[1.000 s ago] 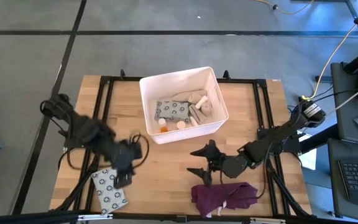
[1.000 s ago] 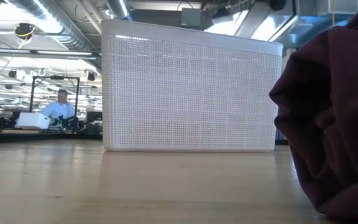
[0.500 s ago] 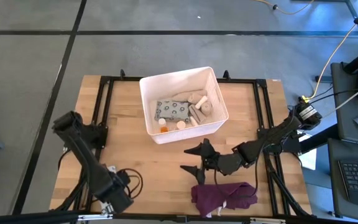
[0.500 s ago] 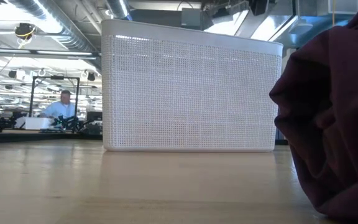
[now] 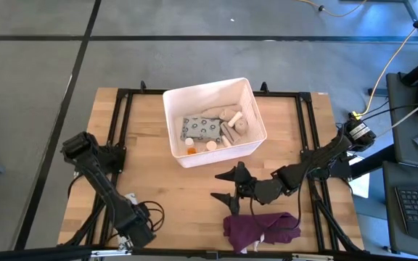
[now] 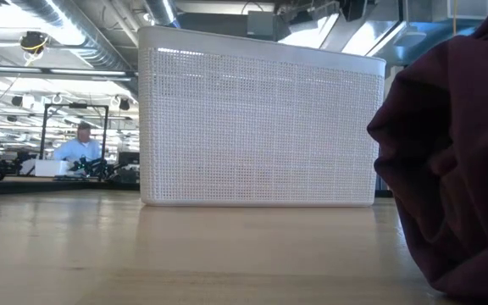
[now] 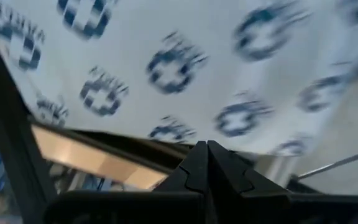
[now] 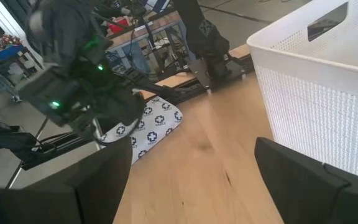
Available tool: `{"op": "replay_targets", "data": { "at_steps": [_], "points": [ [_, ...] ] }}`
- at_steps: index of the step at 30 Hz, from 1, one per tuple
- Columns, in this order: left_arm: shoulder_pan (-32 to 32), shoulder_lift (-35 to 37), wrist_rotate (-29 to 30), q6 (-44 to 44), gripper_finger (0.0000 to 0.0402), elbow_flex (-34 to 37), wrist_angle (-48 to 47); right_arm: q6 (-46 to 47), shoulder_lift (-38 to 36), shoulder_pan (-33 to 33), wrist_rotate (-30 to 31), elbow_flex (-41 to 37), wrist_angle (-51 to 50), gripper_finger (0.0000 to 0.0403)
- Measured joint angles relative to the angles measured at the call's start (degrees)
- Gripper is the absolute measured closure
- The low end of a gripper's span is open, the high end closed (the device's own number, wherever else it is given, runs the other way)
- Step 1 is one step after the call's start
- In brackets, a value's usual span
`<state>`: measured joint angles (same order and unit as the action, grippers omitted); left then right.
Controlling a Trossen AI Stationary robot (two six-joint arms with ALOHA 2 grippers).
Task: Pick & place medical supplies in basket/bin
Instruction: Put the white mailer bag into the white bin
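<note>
left gripper (image 5: 138,233) jaws apparently closed over patterned packet (image 8: 149,126); right gripper (image 5: 227,193) jaws spread.

The bin (image 5: 252,116) is white — its wall a fine perforated mesh. Inside lie a grey packet (image 5: 201,129) with dark crosses, beige rolls (image 5: 232,123) and an orange bottle (image 5: 190,151). The table (image 5: 194,192) is light wood, the cloth (image 5: 261,229) dark purple. Another packet (image 8: 151,126) is white with dark blue crosses.

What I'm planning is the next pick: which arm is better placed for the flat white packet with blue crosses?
Left. The left gripper sits right over the flat white packet with blue crosses at the front-left; the right gripper hangs open mid-table beside the dark purple cloth, farther away.
</note>
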<state>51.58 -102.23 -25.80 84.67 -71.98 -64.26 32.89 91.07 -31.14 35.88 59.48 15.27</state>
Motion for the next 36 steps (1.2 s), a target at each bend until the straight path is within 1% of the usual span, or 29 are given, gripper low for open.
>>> {"op": "replay_targets", "data": {
  "at_steps": [3,10,12,14,16,18,24,31,36],
  "points": [
    [0.46,0.00,-3.13,0.29,0.0400,3.22,1.36,-0.21,0.00,0.00,0.00,0.00,-0.04,0.0063],
    [0.43,0.00,-4.58,-0.32,0.0399,9.01,7.55,0.79,0.00,0.00,-0.14,0.00,-0.94,0.0063],
    [0.35,0.14,-4.82,-0.36,0.0400,10.16,9.35,3.79,0.00,0.25,-1.19,0.00,-2.32,0.0063],
    [0.04,0.24,-4.81,-1.11,0.0400,11.09,10.98,8.37,0.00,0.80,-3.66,0.00,-4.46,0.0063],
    [-0.31,0.24,-4.58,-2.99,0.0399,11.77,12.29,11.83,0.02,1.47,-6.37,-0.04,-6.39,0.0063],
    [-1.17,0.28,-4.57,-5.56,0.0399,12.31,12.85,13.53,0.56,2.06,-7.62,-0.04,-6.95,0.0063],
    [-5.57,0.28,-1.13,-11.20,0.0399,12.32,12.71,17.51,3.35,2.79,-7.78,-0.04,-6.63,0.0063],
    [-12.67,0.28,2.00,-19.58,0.0399,12.31,13.47,20.96,7.20,3.83,-8.34,-0.04,-6.31,0.0063],
    [-18.18,0.28,2.53,-26.54,0.0399,12.32,17.41,23.74,9.21,5.14,-11.31,-0.04,-6.49,0.0063]
  ]
}}
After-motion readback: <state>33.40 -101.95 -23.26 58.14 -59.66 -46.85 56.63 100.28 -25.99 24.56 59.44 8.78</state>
